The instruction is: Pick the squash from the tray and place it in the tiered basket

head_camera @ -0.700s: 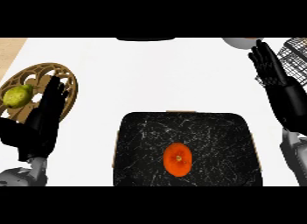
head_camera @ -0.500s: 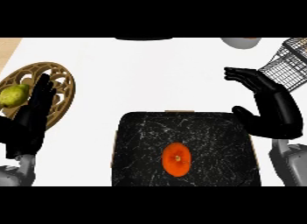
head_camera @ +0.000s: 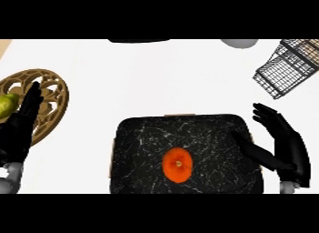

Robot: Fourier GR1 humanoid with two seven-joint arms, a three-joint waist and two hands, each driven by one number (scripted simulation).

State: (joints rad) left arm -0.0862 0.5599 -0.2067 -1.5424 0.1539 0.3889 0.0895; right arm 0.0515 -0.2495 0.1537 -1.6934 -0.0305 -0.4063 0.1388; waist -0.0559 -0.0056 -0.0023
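The squash (head_camera: 178, 164) is a small, round, bright orange thing with a paler spot at its middle, seen from above. It lies near the middle of the tray (head_camera: 142, 136), a dark, squarish slab with rounded corners and white marble-like veins; nothing else lies on the tray. No writing or label can be read anywhere.

The right hand (head_camera: 286, 145) shows at the tray's right edge, its fingers (head_camera: 266, 113) spread and fairly straight, thumb pointing in over the tray's rim, holding nothing and apart from the squash.

The tiered basket (head_camera: 292, 66), of dark wire mesh, stands tilted at the upper right of the white surface (head_camera: 161, 77), well apart from the tray.

At the far left, a round brown openwork plate (head_camera: 51, 98) carries a yellow-green fruit (head_camera: 1, 107). The left hand (head_camera: 17, 132) rests over that plate, fingers straight, just beside the fruit, gripping nothing.
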